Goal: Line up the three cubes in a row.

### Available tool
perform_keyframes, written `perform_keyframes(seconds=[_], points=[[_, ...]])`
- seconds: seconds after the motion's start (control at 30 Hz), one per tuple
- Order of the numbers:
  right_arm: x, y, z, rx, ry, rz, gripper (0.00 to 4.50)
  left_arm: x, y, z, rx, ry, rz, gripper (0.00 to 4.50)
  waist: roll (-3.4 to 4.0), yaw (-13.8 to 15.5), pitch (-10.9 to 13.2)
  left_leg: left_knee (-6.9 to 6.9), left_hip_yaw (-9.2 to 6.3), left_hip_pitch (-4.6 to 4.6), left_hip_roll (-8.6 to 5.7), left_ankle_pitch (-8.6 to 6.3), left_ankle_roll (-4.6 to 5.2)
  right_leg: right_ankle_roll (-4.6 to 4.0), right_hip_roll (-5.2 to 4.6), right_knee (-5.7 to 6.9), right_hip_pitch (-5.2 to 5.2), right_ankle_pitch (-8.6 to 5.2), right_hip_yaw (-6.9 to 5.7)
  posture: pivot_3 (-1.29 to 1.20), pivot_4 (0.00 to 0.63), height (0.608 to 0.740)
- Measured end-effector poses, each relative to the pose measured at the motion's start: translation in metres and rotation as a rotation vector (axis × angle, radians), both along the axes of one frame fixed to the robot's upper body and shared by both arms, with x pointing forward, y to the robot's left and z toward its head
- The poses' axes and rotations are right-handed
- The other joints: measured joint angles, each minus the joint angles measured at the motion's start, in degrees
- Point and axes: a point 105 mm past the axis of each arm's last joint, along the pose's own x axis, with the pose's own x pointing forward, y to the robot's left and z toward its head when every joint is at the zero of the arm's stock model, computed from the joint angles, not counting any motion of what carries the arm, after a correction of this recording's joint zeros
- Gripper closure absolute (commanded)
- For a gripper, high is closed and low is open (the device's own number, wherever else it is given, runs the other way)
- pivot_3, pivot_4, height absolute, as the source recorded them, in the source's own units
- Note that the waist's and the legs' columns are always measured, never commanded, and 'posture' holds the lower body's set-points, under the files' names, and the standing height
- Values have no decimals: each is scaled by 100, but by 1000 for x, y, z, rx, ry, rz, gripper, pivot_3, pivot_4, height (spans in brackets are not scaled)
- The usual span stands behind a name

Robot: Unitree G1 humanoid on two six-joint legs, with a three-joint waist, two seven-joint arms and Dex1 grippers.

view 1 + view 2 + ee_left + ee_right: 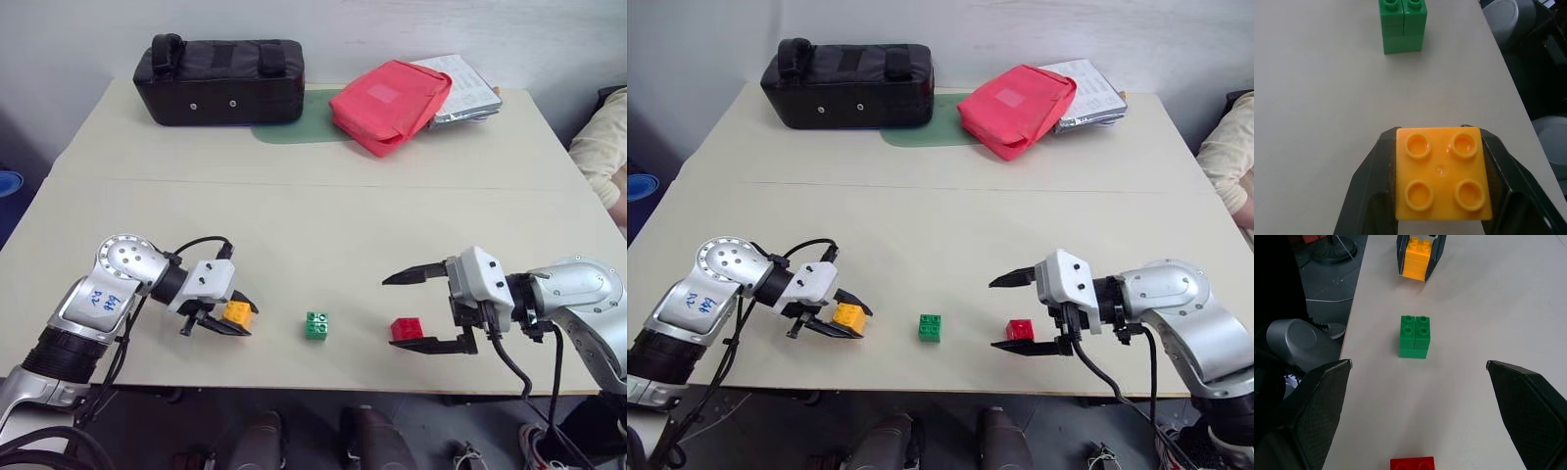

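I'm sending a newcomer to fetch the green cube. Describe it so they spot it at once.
Look along the near edge of the beige table. Three small studded bricks sit there in a row; the green cube is the middle one, standing free between the yellow-orange cube and the red cube.

**Legible markings**

Blue handwritten characters are seen on the silver shell of the left arm [100, 302], at the lower left of the left eye view; they cannot be read with certainty. Printed lines are seen on the papers [468, 83] at the upper right, too small to be read.
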Motion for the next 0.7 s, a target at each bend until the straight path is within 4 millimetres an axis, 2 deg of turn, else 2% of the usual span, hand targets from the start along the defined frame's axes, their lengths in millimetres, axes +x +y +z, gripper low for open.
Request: perform_keyframes(seconds=[0.13,0.47,0.53,0.7], points=[[-1,1,1,-1,-8,4,0,3,-7,-7,1,-17,2,2966,0,-2,0,1,0,0,0,0,0,0,2,1,0,0,0,0,150,740],[0,2,2,3,-20,-5,0,3,-3,-17,1,8,34,2966,0,-1,0,1,-1,0,1,0,0,0,2,1,0,0,0,0,150,740],[1,2,3,3,-21,-7,0,2,-3,-18,-3,15,35,2235,0,-1,0,1,-1,0,1,1,-1,0,2,2,0,0,0,0,150,740],[2,2,4,5,-28,-11,0,0,-3,-23,-8,29,41,821,0,-2,0,1,0,0,1,0,0,0,2,1,0,0,0,0,150,740]])
